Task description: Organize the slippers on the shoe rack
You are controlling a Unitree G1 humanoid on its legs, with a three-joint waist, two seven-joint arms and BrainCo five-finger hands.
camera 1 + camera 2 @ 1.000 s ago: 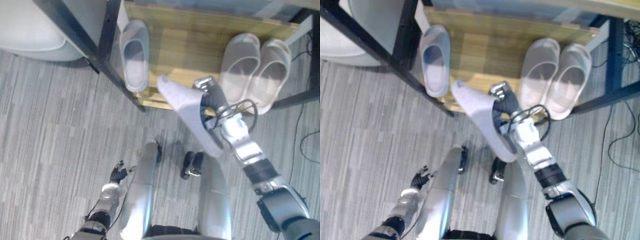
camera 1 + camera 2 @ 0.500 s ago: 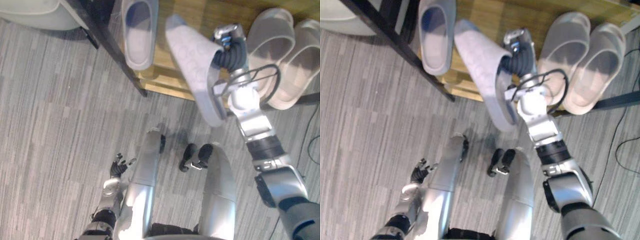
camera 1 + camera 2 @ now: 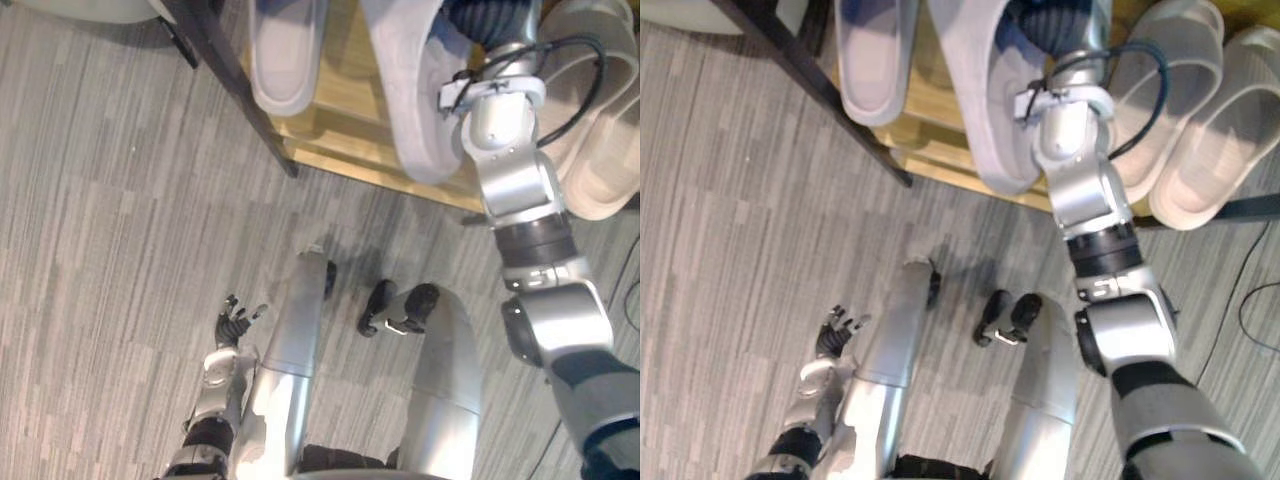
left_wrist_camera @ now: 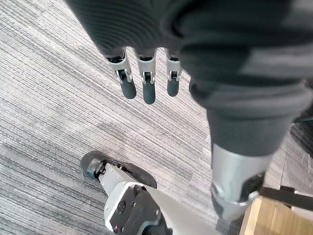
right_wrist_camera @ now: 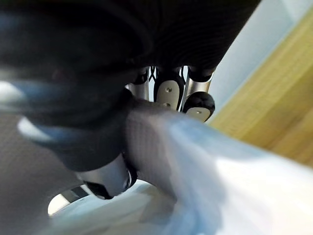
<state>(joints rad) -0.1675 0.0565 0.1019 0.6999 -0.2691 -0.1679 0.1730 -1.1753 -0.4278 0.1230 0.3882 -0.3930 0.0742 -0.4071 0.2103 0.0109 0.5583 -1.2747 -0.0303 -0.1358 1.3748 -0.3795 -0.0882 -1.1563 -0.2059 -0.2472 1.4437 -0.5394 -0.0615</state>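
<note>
The right hand (image 5: 168, 93) is clamped around a pale grey foam slipper (image 3: 410, 90), which is held tilted over the light wooden shelf (image 3: 345, 145) of the black-framed shoe rack (image 3: 235, 85), just beside a matching grey slipper (image 3: 285, 50). The left hand (image 3: 232, 325) is seen open above the grey striped carpet (image 3: 110, 220).

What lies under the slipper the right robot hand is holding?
The wooden shelf lies under the grey slipper gripped by the right robot hand. The slipper hides the board beneath, so contact cannot be judged.
</note>
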